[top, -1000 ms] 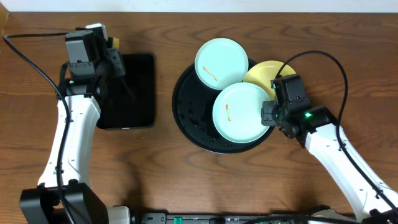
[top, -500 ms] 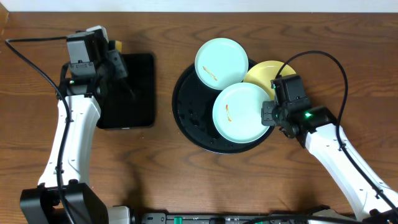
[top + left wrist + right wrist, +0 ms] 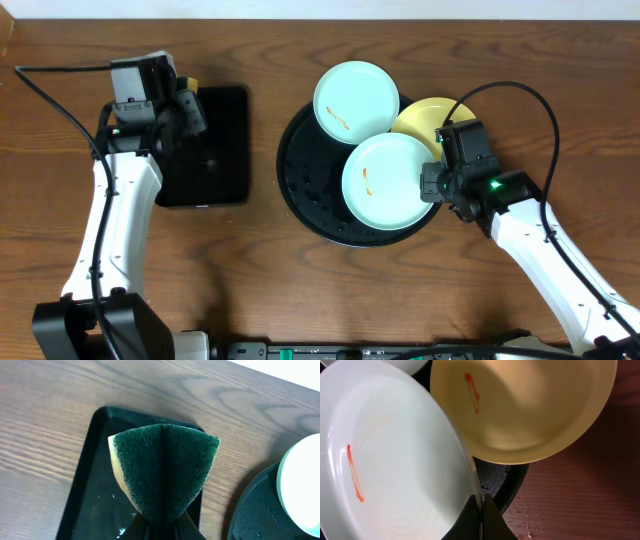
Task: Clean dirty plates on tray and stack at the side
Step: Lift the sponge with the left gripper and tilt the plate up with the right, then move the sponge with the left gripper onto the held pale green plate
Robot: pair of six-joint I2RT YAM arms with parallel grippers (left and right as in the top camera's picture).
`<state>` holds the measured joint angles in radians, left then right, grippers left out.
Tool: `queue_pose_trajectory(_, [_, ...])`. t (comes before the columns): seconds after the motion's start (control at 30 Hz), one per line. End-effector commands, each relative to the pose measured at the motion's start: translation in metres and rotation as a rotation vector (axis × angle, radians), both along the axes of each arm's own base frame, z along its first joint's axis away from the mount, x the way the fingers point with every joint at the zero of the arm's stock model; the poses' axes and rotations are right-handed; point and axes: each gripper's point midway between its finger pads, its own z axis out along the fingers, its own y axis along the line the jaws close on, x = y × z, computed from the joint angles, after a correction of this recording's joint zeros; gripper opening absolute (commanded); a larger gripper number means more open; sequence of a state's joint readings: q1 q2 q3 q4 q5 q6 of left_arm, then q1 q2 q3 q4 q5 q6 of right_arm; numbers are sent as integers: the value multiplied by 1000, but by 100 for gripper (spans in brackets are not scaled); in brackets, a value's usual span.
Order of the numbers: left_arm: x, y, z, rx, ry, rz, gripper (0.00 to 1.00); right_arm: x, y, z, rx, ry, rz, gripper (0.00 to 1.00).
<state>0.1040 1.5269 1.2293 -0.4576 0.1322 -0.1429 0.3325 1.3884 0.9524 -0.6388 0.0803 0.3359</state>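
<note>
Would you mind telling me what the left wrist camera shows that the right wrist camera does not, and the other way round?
Only the left wrist view: the left gripper shut on a folded green sponge, over the rectangular black tray. Only the right wrist view: the right gripper pinching the rim of the pale blue plate, which overlaps the yellow plate; each bears a red streak. Both: the round black tray and the wooden table.
</note>
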Motion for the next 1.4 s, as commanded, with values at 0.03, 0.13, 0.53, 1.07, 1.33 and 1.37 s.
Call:
queue_pose_trajectory(0.03, [-1, -8, 2, -57, 7, 0, 7, -3, 3, -3, -8, 6, 4, 1])
queue_pose_trajectory(0.13, [-1, -12, 2, -101, 9, 16, 7, -4, 2, -3, -8, 10, 3, 1])
queue_pose_trajectory(0.53, [-15, -80, 0, -228, 58, -208, 7, -16, -4, -24, 33, 87, -158, 1])
queue_pose_trajectory(1.07, [-47, -196, -11, -157, 101, -446, 7, -26, 3, -62, 38, 212, -135, 1])
queue_pose_trajectory(1.33, [-87, -247, -45, -141, 200, -584, 7, -27, 3, -63, 37, 214, -136, 1])
queue_pose_trajectory(1.37, [-92, -252, -48, -138, 209, -600, 8, -27, 3, -63, 37, 214, -136, 1])
